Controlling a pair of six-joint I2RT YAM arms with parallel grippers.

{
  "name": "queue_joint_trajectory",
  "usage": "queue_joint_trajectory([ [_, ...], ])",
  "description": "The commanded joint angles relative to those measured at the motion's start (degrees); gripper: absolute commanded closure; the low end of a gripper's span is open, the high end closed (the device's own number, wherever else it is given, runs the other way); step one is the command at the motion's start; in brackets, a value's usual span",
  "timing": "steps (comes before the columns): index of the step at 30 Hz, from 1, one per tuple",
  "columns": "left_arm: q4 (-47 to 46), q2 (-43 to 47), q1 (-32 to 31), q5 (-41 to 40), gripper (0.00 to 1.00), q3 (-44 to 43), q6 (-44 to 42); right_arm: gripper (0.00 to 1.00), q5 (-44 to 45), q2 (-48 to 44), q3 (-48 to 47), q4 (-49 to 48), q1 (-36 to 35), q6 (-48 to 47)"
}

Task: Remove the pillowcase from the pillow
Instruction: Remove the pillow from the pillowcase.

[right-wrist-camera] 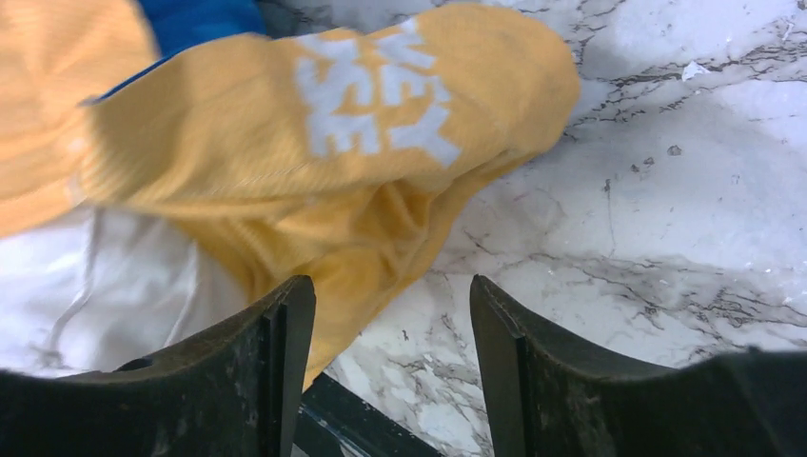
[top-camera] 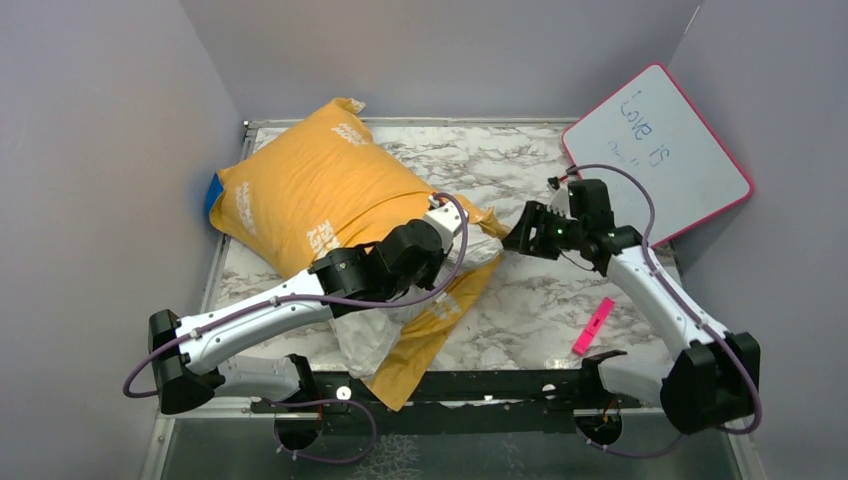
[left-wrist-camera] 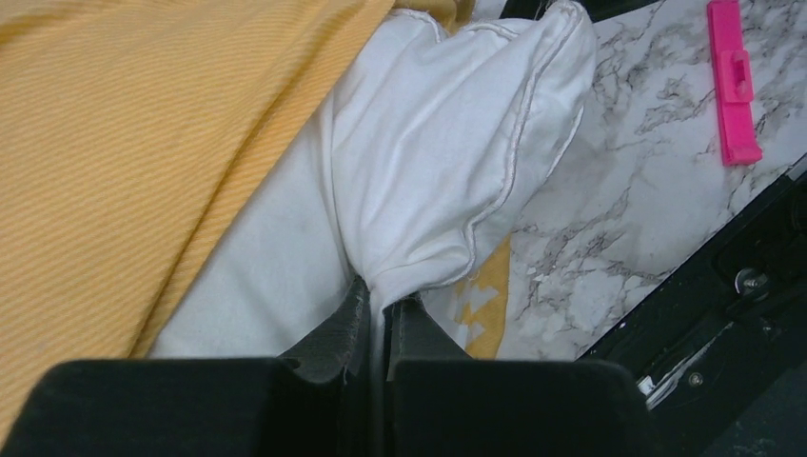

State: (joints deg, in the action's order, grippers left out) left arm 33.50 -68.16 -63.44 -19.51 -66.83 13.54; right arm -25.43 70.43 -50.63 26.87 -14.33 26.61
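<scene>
The orange-yellow pillowcase (top-camera: 300, 190) with white lettering covers most of the pillow at the table's left, with a sliver of blue at its far left edge. The white pillow (top-camera: 365, 340) sticks out of the case's near end. My left gripper (left-wrist-camera: 383, 297) is shut on a bunched corner of the pillow (left-wrist-camera: 447, 162), with the pillowcase (left-wrist-camera: 124, 143) to its left. My right gripper (top-camera: 522, 237) hovers just right of the case's open edge. In the right wrist view its jaws (right-wrist-camera: 392, 290) stand open with nothing between them, and the pillowcase (right-wrist-camera: 314, 162) lies beyond them.
A pink-edged whiteboard (top-camera: 655, 150) leans at the back right. A pink plastic clip lies on the marble table (top-camera: 560, 300) near the right arm. A black rail (top-camera: 480, 385) runs along the near edge. Grey walls enclose the table.
</scene>
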Motion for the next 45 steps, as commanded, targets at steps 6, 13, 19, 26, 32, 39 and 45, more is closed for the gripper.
queue_joint_trajectory([
  [6,-9.7,3.9,0.6,7.6,1.00,1.7,-3.3,0.23,0.3,-7.3,0.3,-6.9,0.3,-5.8],
  [13,-11.0,8.4,0.6,11.8,1.00,4.2,-4.0,0.22,-22.4,2.1,-1.9,-16.4,0.2,-7.9],
  [19,-11.0,10.1,0.6,11.5,1.00,4.9,-3.2,0.26,-32.0,6.3,-3.3,-22.0,-0.8,-7.4],
  [26,-11.5,10.0,0.6,12.6,1.00,4.1,-2.5,0.86,-27.1,10.9,-6.0,-20.3,-1.0,-7.9],
  [32,-11.0,9.9,0.6,16.6,1.00,4.1,-1.8,1.00,-12.7,13.6,-12.1,-21.7,-1.0,-1.1],
  [39,-10.8,7.5,0.6,32.4,1.00,3.9,2.2,0.99,-5.0,19.9,-19.2,-28.5,-1.2,19.0],
  [45,-13.1,6.4,0.6,36.3,1.00,0.4,2.3,0.99,-2.6,30.2,-27.9,-24.9,-3.2,11.2],
])
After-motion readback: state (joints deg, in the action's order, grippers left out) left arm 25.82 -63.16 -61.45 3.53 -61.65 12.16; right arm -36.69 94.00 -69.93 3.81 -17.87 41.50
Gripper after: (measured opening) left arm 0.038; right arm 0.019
